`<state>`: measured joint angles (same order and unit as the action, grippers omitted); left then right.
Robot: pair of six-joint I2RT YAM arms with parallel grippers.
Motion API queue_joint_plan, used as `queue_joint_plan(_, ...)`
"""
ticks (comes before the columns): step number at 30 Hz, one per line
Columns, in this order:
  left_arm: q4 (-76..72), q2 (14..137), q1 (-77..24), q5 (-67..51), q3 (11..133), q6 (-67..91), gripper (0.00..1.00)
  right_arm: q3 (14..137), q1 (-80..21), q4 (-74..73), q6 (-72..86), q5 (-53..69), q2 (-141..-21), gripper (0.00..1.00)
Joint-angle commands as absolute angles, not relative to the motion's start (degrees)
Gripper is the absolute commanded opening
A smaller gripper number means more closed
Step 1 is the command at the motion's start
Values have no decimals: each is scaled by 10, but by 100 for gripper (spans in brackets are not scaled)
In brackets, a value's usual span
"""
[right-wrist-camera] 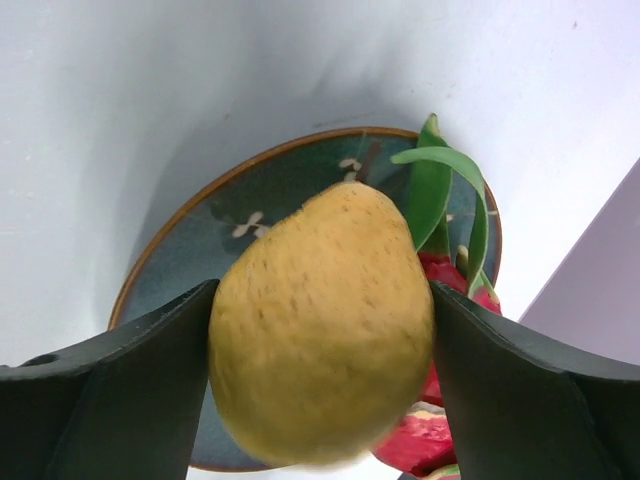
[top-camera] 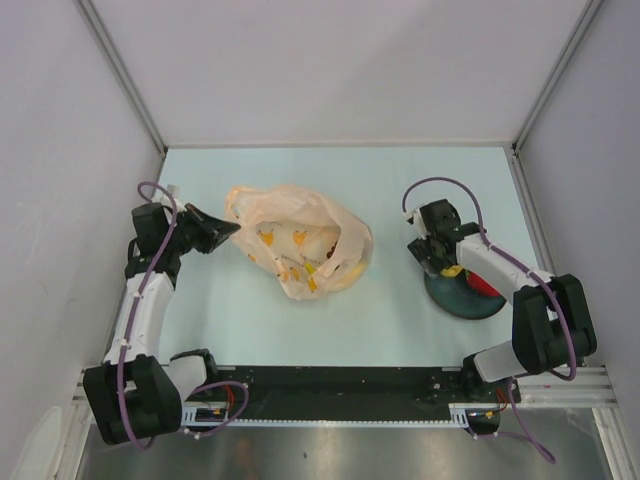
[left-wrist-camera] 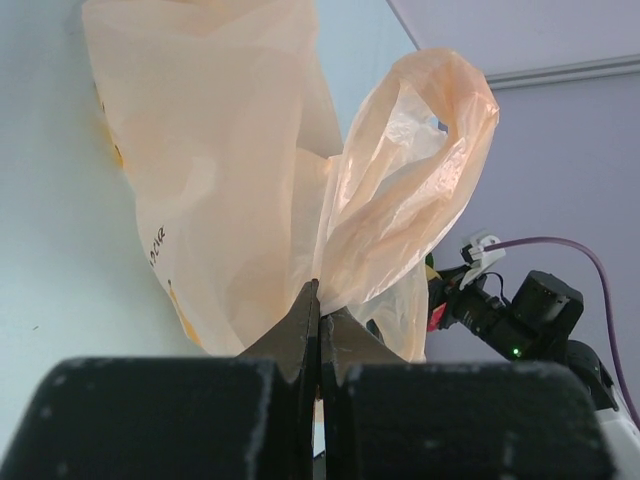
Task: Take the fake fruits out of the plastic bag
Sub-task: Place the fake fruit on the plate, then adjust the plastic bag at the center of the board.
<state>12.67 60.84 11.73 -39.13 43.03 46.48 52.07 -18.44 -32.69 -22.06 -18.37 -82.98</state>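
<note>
The peach-orange plastic bag [top-camera: 300, 245] printed with bananas lies mid-table, with yellow and red shapes showing through it. My left gripper [top-camera: 228, 229] is shut on the bag's handle [left-wrist-camera: 400, 190] at its left end. My right gripper [top-camera: 447, 266] is open around a yellow pear-shaped fake fruit [right-wrist-camera: 322, 335] just above the dark blue-grey plate [right-wrist-camera: 215, 225]. A red fake fruit with green leaves [right-wrist-camera: 440, 280] lies on that plate, which also shows in the top view [top-camera: 460, 298].
White walls enclose the table on the left, back and right. The plate sits near the right arm. The right arm [left-wrist-camera: 530, 310] shows beyond the bag in the left wrist view.
</note>
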Motion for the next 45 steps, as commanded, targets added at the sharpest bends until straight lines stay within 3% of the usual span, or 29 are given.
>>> queue_joint_plan(1, 117, 589, 123, -391, 425, 465, 1, 520, -207, -326, -223, -184, -810, 89)
queue_joint_plan(4, 116, 589, 125, -393, 425, 467, 0, 520, -213, -330, -226, -192, -803, 95)
queue_joint_plan(10, 114, 583, 126, -393, 422, 467, 0, 529, -221, -334, -230, -199, -788, 96)
queue_joint_plan(19, 121, 594, 129, -388, 432, 454, 0, 723, -320, -345, -179, -54, -769, 100)
queue_joint_plan(22, 127, 594, 129, -388, 436, 445, 0, 788, -373, -333, -164, 36, -777, 96)
queue_joint_plan(27, 129, 583, 128, -401, 432, 441, 0, 827, -448, -270, -153, 60, -808, 72)
queue_joint_plan(34, 141, 566, 128, -419, 439, 437, 0, 867, -508, -260, -171, 49, -914, 72)
queue_joint_plan(42, 127, 544, 128, -425, 438, 447, 0, 925, -523, -236, -117, 15, -1080, 57)
queue_joint_plan(45, 149, 544, 128, -428, 460, 414, 0, 855, -515, -256, -120, 9, -1045, 54)
